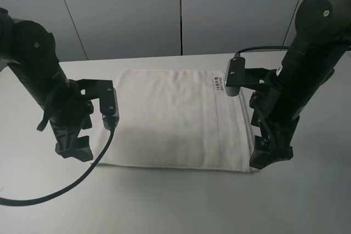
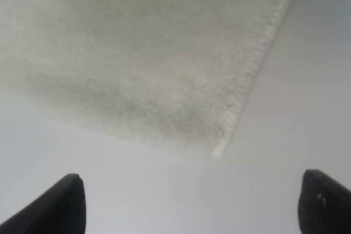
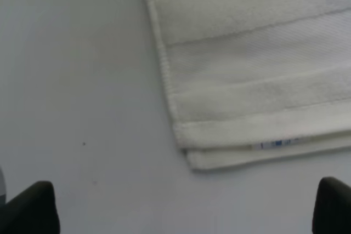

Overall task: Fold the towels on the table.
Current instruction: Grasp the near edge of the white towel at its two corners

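Item: one off-white terry towel [image 1: 175, 119], lying flat near the middle of the white table [image 1: 175, 206], long sides running left to right. A small printed label [image 1: 218, 85] sits near its far right corner, and a woven band [image 3: 263, 42] runs along the right-hand end. At the near right corner two layers show, one atop the other, with a small tag [image 3: 279, 143] peeping from between their edges. The near long side shows a stitched hem running to the near left corner [image 2: 218, 150] lying flat on the table. Left hand [image 1: 74, 149]: black, pointed down beside the towel's near left corner, fingers spread wide [image 2: 189, 201], nothing between them, tips over bare table short of the corner. Right hand [image 1: 269, 157]: black, pointed down at the towel's near right corner, fingers likewise spread wide [image 3: 186, 206] and holding nothing, tips over bare table just off the corner. Whether either hand touches the table cannot be told. Accessories: a black cable [image 1: 82, 176] looping from the left arm across the near left of the table. Backdrop: grey wall panels [image 1: 181, 9] behind the far edge of the table.
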